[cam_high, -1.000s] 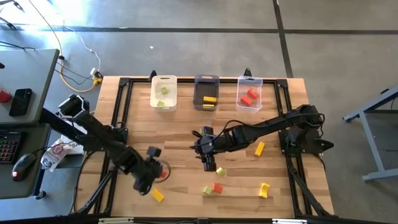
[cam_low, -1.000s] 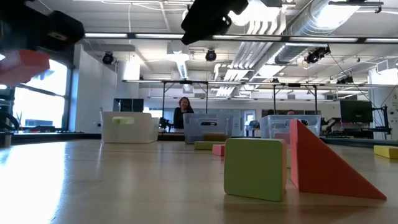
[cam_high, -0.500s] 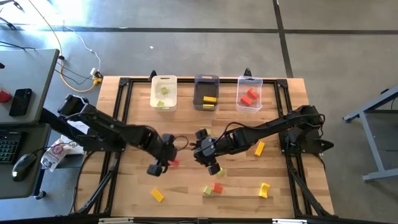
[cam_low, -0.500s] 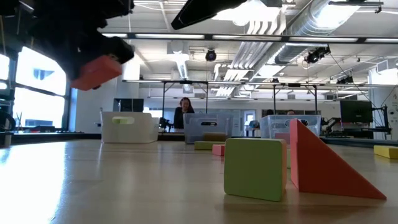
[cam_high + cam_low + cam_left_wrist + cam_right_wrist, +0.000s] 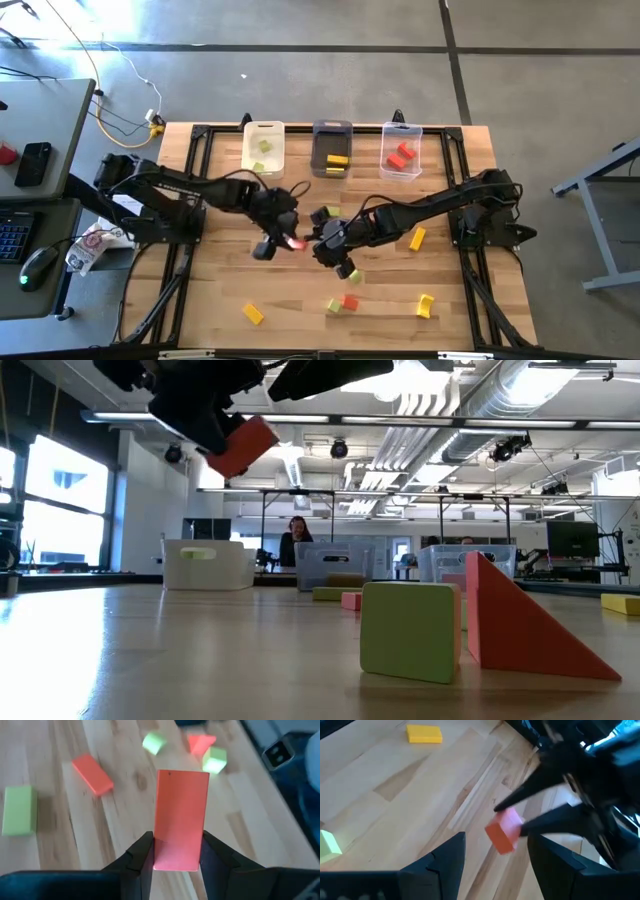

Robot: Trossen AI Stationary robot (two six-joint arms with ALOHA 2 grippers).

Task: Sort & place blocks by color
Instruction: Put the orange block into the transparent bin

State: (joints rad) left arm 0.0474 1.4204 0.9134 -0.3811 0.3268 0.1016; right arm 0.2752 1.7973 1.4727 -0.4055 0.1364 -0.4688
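Note:
My left gripper (image 5: 177,864) is shut on a red bar block (image 5: 181,815) above the middle of the table (image 5: 292,242); the low view shows the block (image 5: 240,445) high up and tilted. My right gripper (image 5: 496,865) is open, close to the right of it (image 5: 340,258), and touches nothing. On the table lie a red bar (image 5: 92,774), a green bar (image 5: 20,811), green cubes (image 5: 153,742) (image 5: 410,630), a red wedge (image 5: 520,625) and yellow blocks (image 5: 253,314) (image 5: 426,305) (image 5: 417,238). My left gripper pinches the red bar by its near end (image 5: 177,855) between the two fingers (image 5: 141,857), which lie on its two long sides. The rest of the bar sticks out past the fingertips. The bar is lifted clear of the table and tilted.
Three bins stand in a row at the far edge: white (image 5: 263,148) with green blocks, dark grey (image 5: 332,148) with two yellow ones, clear (image 5: 401,152) with red ones. Both arms meet at the table's middle. People sit in the room behind (image 5: 296,540).
My left gripper has carried the red bar from the near left part of the table up and toward the centre, close to my right gripper, staying shut on it. The bar has tipped in the air as it went.

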